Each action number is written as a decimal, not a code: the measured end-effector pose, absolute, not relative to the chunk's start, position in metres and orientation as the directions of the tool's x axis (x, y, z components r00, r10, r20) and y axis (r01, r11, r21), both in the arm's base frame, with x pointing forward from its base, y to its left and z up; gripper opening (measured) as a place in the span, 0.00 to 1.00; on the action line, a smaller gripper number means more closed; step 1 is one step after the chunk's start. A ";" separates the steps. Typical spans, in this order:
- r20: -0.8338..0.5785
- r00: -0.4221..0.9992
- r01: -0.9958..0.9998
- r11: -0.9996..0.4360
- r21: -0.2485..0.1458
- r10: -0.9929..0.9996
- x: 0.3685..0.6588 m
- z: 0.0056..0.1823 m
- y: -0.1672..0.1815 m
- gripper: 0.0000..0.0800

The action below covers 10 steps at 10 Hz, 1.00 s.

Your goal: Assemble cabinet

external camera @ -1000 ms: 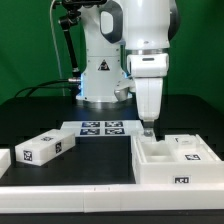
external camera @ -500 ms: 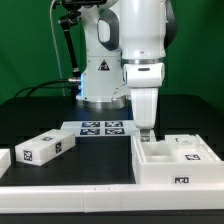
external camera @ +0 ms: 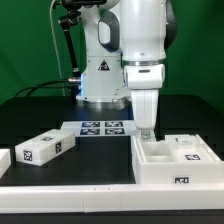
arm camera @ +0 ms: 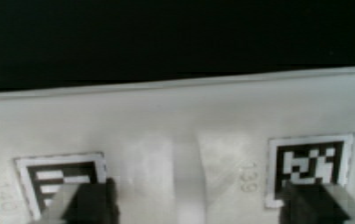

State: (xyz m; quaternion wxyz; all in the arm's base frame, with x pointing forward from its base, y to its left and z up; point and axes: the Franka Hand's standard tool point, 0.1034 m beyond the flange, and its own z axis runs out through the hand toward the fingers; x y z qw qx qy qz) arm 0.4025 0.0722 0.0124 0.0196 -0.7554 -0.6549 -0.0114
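The cabinet body point(external camera: 176, 162), a white open box with a small tag on its front, sits at the exterior view's right. My gripper point(external camera: 147, 131) is low behind its far left corner. In the wrist view my gripper point(arm camera: 202, 206) is open, with its dark fingers point(arm camera: 89, 204) wide apart. A white surface point(arm camera: 174, 130) with two black-and-white tags lies below and between them. Nothing is held. A loose white block point(external camera: 45, 147) with tags lies at the exterior view's left.
The marker board point(external camera: 100, 127) lies flat on the black table behind the middle. A low white wall point(external camera: 70, 196) runs along the front edge. Another white piece point(external camera: 4, 160) shows at the far left edge. The robot base stands at the back.
The arm has shifted slightly toward the exterior view's left and down behind the cabinet body's corner, then held still. The parts have not moved.
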 end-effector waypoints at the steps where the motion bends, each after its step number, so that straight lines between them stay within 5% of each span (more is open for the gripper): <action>1: 0.043 0.142 0.990 -0.141 -0.016 0.989 0.402 0.012 0.072 0.30; 2: 0.043 0.142 0.990 -0.141 -0.016 0.989 0.402 0.012 0.073 0.30; 3: 0.043 0.141 0.990 -0.140 -0.016 0.989 0.402 0.012 0.073 0.09; 6: 0.042 0.133 0.991 -0.132 -0.015 0.990 0.402 0.014 0.077 0.08; 10: -0.006 0.098 0.995 -0.098 -0.023 0.995 0.406 0.043 0.080 0.08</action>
